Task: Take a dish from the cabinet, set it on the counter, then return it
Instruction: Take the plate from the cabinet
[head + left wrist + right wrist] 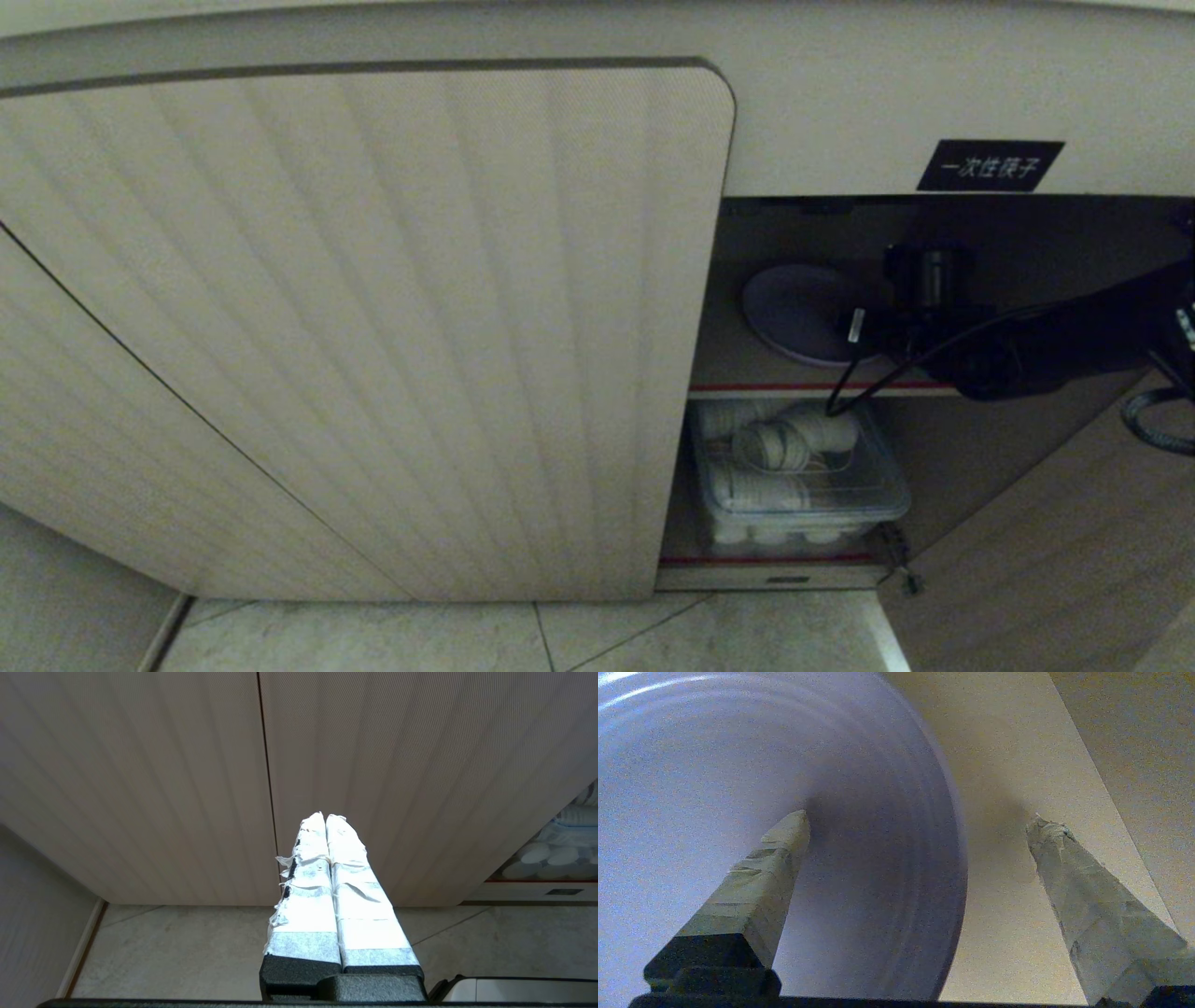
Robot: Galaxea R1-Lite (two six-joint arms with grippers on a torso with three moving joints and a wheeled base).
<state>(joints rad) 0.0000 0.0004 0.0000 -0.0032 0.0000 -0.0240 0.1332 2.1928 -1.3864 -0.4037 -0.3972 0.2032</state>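
Note:
The lavender dish [798, 313] lies flat on the upper shelf [738, 364] of the open cabinet [840, 112]. My right arm [1027, 345] reaches into the opening from the right. In the right wrist view the dish [738, 765] fills one side, and my right gripper [920, 821] is open wide across its rim. One taped finger [770, 863] hangs over the dish, the other [1078, 891] over the bare shelf [1017, 765] beside it. Nothing is gripped. My left gripper [325, 815] is parked low before the closed doors, shut and empty. The counter is out of view.
A clear plastic bin [803, 476] of white cups sits on the lower shelf. The closed ribbed door [373, 327] stands left of the opening, and the open door [1055, 541] swings out at the right. A black label [990, 165] sits above. Tiled floor [560, 635] lies below.

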